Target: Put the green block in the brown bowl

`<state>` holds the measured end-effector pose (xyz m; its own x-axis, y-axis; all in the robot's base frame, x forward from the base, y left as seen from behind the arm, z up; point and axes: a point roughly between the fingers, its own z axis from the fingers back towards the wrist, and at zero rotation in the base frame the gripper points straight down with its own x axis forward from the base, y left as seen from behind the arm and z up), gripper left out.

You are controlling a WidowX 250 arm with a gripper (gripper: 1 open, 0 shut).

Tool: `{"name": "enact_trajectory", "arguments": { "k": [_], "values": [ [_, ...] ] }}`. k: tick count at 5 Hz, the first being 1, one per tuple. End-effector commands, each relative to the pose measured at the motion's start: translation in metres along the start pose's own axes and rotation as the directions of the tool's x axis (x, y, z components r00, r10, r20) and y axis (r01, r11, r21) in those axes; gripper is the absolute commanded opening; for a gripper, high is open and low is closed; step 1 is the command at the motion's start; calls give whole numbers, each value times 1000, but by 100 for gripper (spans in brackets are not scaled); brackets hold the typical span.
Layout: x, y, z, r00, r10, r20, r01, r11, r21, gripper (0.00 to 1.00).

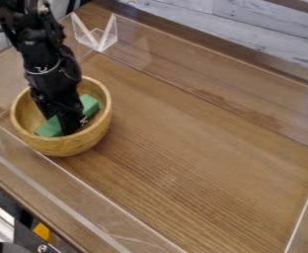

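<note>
Camera view: the black robot arm reaches straight down into the brown bowl (pixel 64 121), which sits at the left side of the wooden desk (pixel 209 148). The gripper (pixel 62 121) is inside the bowl, its fingers (pixel 67 117) clenched on the green block (pixel 86 104). The block lies within the bowl, one end showing to the right of the fingers and another green patch showing at their lower left, near the bowl's floor. Whether the block rests on the bottom cannot be told. Clear plastic walls (pixel 117 212) edge the desk, with a pale plank wall behind.
</note>
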<state>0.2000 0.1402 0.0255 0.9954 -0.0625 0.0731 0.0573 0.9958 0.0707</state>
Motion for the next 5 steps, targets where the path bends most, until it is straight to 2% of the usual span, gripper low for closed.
{"name": "enact_trajectory", "arguments": {
  "k": [1, 2, 3, 4, 5],
  "values": [
    [-10, -12, -10, 998, 19, -55, -20, 999, -26, 100],
    [-3, -26, -2, 998, 21, -54, -23, 999, -28, 100],
    [-3, -25, -5, 998, 35, -53, -37, 999, -30, 0],
    [-3, -24, -7, 998, 48, -51, -50, 998, -30, 100],
    [-2, -24, -8, 997, 62, -48, -63, 997, -32, 100]
  ]
}}
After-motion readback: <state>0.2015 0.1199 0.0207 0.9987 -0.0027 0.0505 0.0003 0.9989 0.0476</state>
